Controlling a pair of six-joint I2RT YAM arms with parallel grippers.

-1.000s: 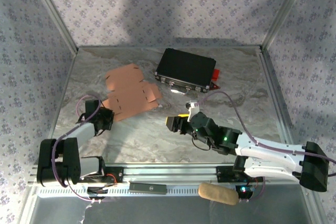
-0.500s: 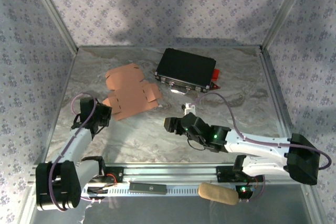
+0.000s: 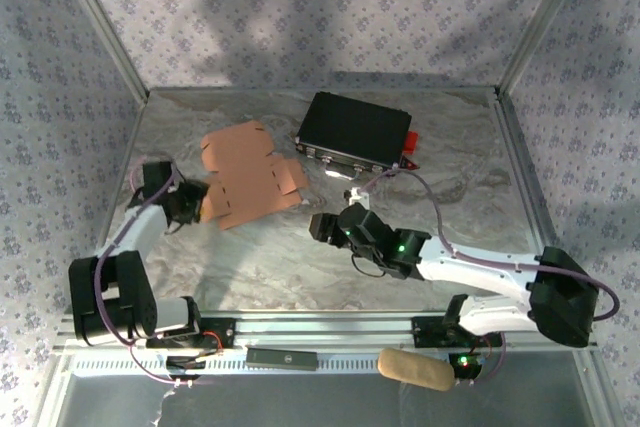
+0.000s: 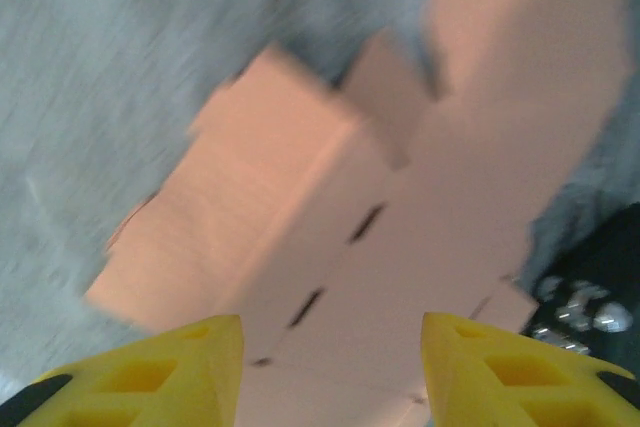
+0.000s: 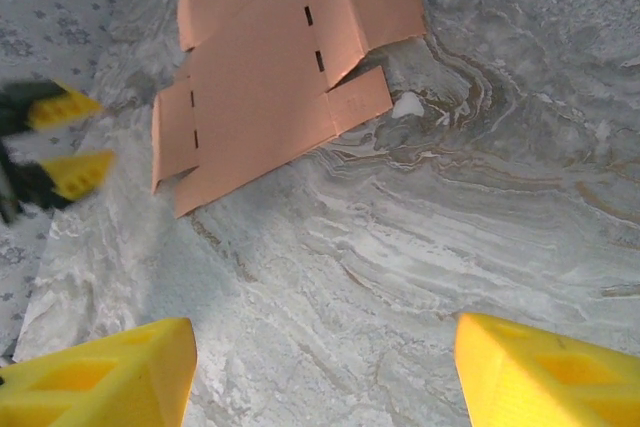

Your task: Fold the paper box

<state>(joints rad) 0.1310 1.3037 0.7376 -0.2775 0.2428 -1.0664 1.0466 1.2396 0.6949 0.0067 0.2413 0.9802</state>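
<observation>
Top external: the near edge had a rail with a tan pad (image 3: 415, 369) and a small black bar (image 3: 283, 356) on it.

Right gripper (image 3: 322, 228) sat low over the bare table (image 3: 470, 197), about mid-table, pointing left. In the right wrist view its jaws were wide, with the gripper (image 5: 325, 372) framing only marbled surface and nothing held.

Left gripper (image 3: 192, 204) was on the left side, just beside the near-left edge of the box (image 3: 250, 177). Could not tell whether it was touching. The left wrist view was blurred, but the gripper (image 4: 330, 377) had a clear gap between its yellow fingertips (image 4: 150, 377), with nothing gripped and the box (image 4: 380, 197) straight ahead. The right wrist view agreed: the left gripper (image 5: 65, 140) had two yellow fingers parted, a moderate gap, narrower than the right's, just left of the sheet.

The box (image 5: 270, 67) was a salmon cut-out sheet lying opened out on the left-centre of the table, flaps splayed and slot cuts visible. Whether any panel was lifted could not be judged from the blurred wrist view.

Farther back, a black case (image 3: 355, 132) lay closed and flat, its near-left corner just beside the box's right flap. A red tab (image 3: 409, 144) sat at the case's right end.
</observation>
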